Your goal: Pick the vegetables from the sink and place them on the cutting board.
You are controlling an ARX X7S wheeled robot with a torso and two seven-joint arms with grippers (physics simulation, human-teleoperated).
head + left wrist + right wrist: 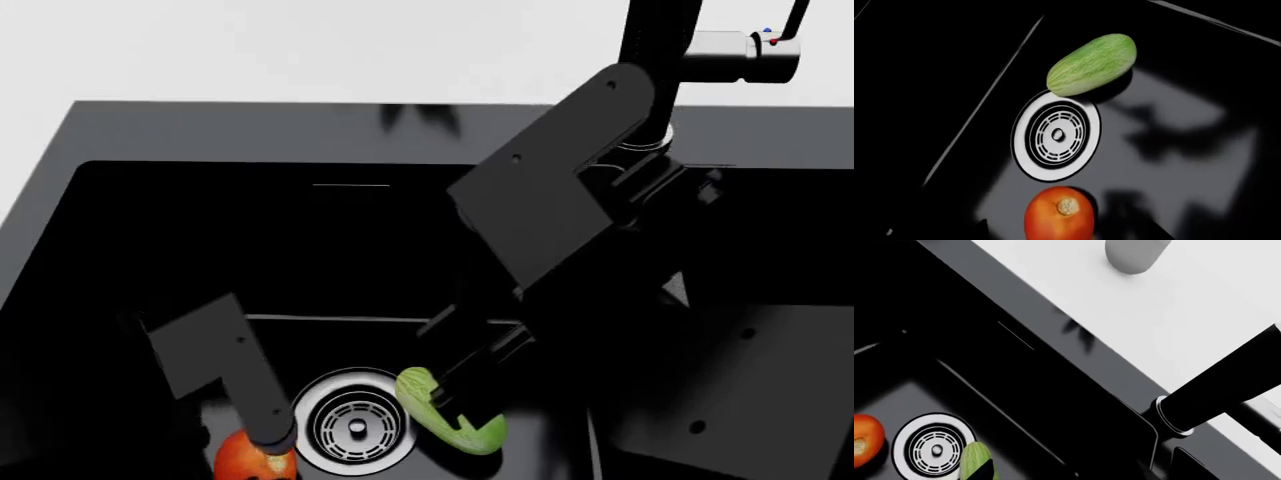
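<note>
Left wrist view: cucumber (1091,64) and tomato (1059,214) sit either side of the drain strainer (1056,135) in the sink (1201,165); left pincer unseen. Head view: right arm hides its pincer over the cucumber, so grip unknowable; best descend centred. Right wrist view: no writing, no cutting board

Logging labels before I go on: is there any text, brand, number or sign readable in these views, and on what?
None readable in any view.
Faucet: only tiny red and blue dots on the handle, no letters.
Drain strainer: slots only, no marking.
Tomato, cucumber, sink: no labels.
</note>
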